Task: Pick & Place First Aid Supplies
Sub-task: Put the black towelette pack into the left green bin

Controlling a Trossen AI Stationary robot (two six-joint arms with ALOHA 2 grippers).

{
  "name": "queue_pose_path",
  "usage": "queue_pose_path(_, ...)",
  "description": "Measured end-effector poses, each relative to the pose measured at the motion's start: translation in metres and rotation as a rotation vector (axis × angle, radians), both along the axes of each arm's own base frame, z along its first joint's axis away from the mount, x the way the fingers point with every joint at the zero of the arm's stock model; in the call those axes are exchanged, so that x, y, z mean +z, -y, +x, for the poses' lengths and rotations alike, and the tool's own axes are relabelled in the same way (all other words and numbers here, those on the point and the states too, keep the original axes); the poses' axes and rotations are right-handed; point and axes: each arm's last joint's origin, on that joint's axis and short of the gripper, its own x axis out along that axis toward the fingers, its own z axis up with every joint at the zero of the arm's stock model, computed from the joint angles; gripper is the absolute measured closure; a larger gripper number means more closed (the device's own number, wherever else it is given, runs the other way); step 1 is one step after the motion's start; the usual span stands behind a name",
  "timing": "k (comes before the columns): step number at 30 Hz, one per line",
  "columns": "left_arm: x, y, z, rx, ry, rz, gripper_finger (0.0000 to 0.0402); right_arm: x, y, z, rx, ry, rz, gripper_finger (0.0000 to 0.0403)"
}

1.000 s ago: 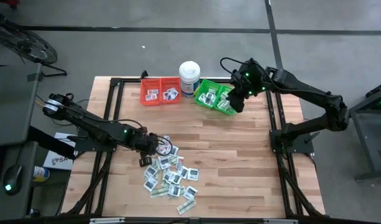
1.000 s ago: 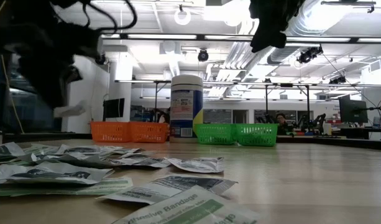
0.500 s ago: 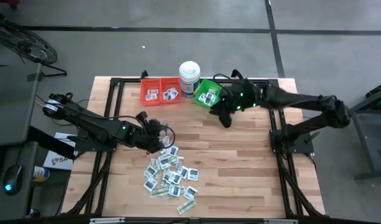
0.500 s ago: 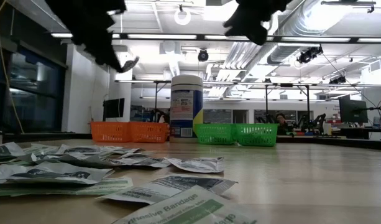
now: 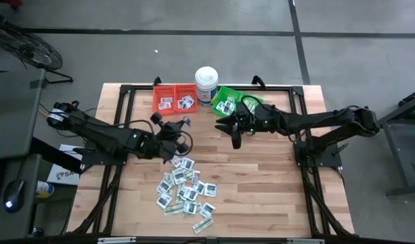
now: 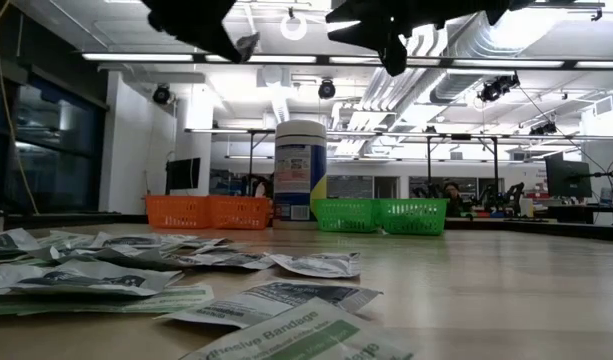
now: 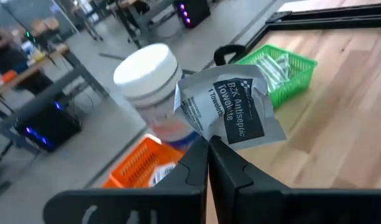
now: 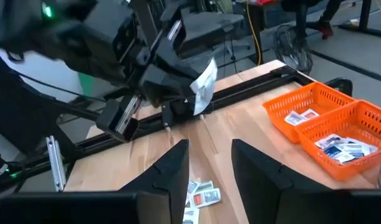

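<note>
A: Which packet is in play, and where is it?

B: A square white towelette packet (image 7: 230, 112) with a dark printed label, crumpled at its edges. It is off the surface, pinched between the fingers of the left end effector (image 5: 183, 123), just on the near side of the orange bin (image 5: 175, 99). In the low view it shows as a pale scrap (image 6: 248, 44) high above the bins.

A: How does that arm stand?

B: It reaches from the surface's left edge toward the orange bin, high and stretched out, wrist raised at the tip. A second ago the end effector was down at the heap; half a second ago it was lifting; now it is closer to the bin.

A: And the heap?

B: The loose supplies (image 5: 185, 192), square white packets and pale green-and-white strips, lie scattered on the wooden surface (image 5: 261, 176), well on the near side of the orange bin. More packets sit inside the orange bin and inside the green bin (image 5: 234, 103) beside the white tub (image 5: 206, 83).

A: The other arm?

B: The right end effector (image 5: 234, 133) hangs near the green bin, to the right of the orange bin, fingers parted with nothing between them. It has swung out from over the green bin toward the surface's middle.
</note>
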Motion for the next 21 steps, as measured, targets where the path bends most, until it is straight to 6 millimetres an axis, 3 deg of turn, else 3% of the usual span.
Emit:
queue_pose_path(11,0.012,-0.021,0.017,0.034,0.012,0.106,0.0401,0.010,-0.011,0.025,-0.186,0.004,-0.114,0.0289)
queue_pose_path(21,0.016,-0.023,0.019,0.027,-0.010,0.147,0.0401,0.014,-0.007,0.051,-0.200,0.002,-0.161,0.0289)
